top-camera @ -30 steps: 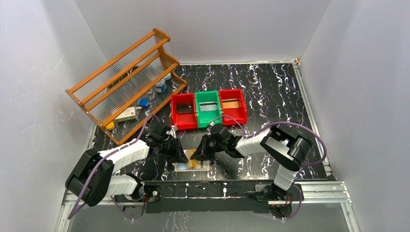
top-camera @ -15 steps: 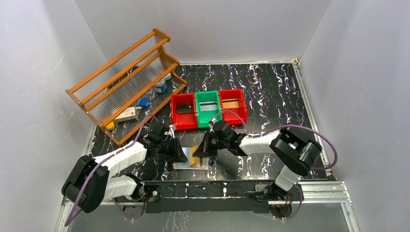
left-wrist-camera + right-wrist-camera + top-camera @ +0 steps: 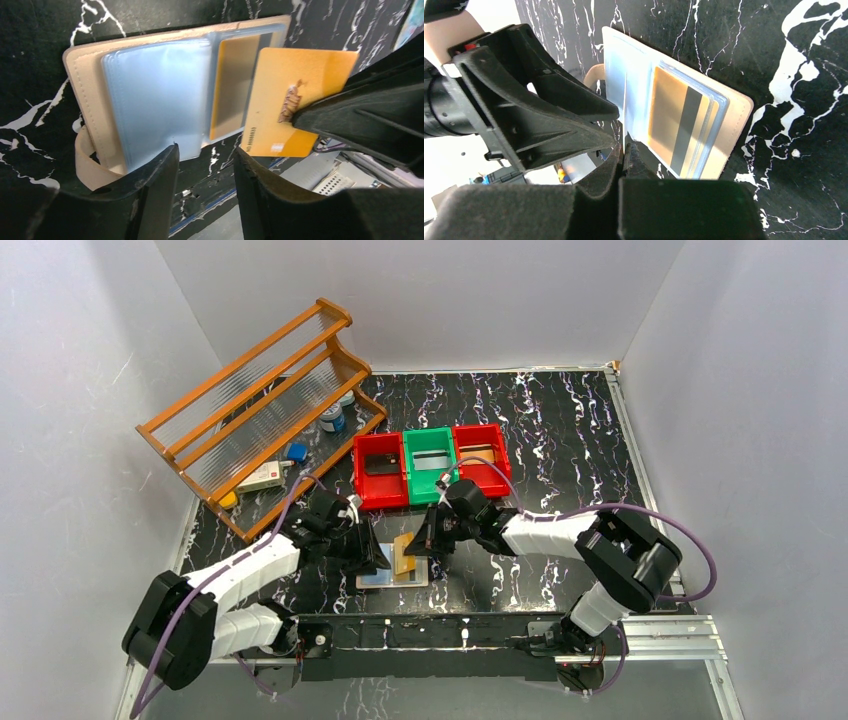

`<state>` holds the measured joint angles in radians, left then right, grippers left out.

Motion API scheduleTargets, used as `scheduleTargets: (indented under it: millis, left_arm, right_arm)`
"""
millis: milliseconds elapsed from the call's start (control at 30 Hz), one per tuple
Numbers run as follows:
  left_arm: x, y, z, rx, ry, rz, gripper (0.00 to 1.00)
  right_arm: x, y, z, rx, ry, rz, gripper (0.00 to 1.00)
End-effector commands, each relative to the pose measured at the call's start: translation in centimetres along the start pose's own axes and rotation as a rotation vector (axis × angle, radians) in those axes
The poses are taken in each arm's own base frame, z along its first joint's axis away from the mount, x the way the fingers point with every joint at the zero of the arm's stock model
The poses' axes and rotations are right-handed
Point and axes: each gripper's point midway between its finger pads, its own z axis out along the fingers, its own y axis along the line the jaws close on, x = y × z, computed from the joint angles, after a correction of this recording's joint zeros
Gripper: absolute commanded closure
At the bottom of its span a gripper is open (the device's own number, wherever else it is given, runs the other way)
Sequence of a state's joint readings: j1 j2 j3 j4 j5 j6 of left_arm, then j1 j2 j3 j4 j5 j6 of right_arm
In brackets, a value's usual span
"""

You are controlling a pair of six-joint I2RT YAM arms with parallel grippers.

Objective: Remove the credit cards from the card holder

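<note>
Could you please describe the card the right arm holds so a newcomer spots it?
Find the open tan card holder near the table's front edge. The orange-gold card stands above it in the right gripper's jaws, unlike the sleeved card.

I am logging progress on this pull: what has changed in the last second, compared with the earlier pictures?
The right gripper, shut on the orange-gold card, has drawn it up off the card holder and slightly toward the bins, so the card now stands tilted. The card holder stayed open in place, with the left gripper open at its edge.
</note>
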<state>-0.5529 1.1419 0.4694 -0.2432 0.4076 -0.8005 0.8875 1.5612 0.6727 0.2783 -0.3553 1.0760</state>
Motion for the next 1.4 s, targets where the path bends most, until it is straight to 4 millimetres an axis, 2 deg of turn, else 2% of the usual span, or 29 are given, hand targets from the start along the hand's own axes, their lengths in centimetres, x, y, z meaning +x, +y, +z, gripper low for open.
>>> scheduleTargets:
  millis: [0,133,200,400,500,633,833,933,1100,1200,1367]
  left_arm:
    - [-1.2,-3.0,-1.6,0.081,-0.035,0.044,0.54]
    - [-2.1,-8.0,-2.8,0.291,-0.036,0.066,0.49]
    - [-2.6,-8.9,-2.7,0.318,-0.035,0.077,0.48]
    - [-1.9,-5.6,0.3,0.183,0.047,0.018,0.5]
    - [-1.5,-3.5,1.1,0.111,0.05,0.023,0.51]
    - [-1.5,-0.4,1.3,-0.055,0.067,0.075,0.51]
    - [-1.1,1.0,1.7,-0.123,0.105,0.072,0.53]
    - [-1.5,1.2,1.2,-0.157,0.087,0.083,0.53]
    - [-3.5,-1.9,-1.8,-0.095,-0.016,0.187,0.53]
    - [-5.4,-2.8,-4.2,-0.115,-0.129,0.264,0.44]
    - [-7.8,-2.6,-7.0,-0.178,-0.298,0.346,0.25]
  right_arm:
    - [-1.0,1.5,-0.2,-0.02,-0.024,-0.03,1.0]
    - [-2.6,1.1,-1.4,0.053,-0.123,-0.051,1.0]
    - [-3.6,0.3,-2.5,0.12,-0.194,-0.056,1.0]
    - [-7.4,-1.7,-7.5,0.334,-0.451,-0.065,1.0]
    - [-8.8,-1.6,-10.2,0.362,-0.568,-0.086,1.0]
    - [-10.8,-0.5,-13.1,0.372,-0.69,-0.19,1.0]
    - [-13.1,0.2,-16.6,0.455,-0.818,-0.324,1.0]
    - [-13.7,0.3,-17.6,0.502,-0.836,-0.391,1.0]
    - [-14.3,1.0,-18.6,0.556,-0.815,-0.574,1.0]
    - [-14.6,1.4,-18.8,0.581,-0.784,-0.68,1.0]
    - [-15.3,0.4,-19.2,0.684,-0.733,-0.777,1.0]
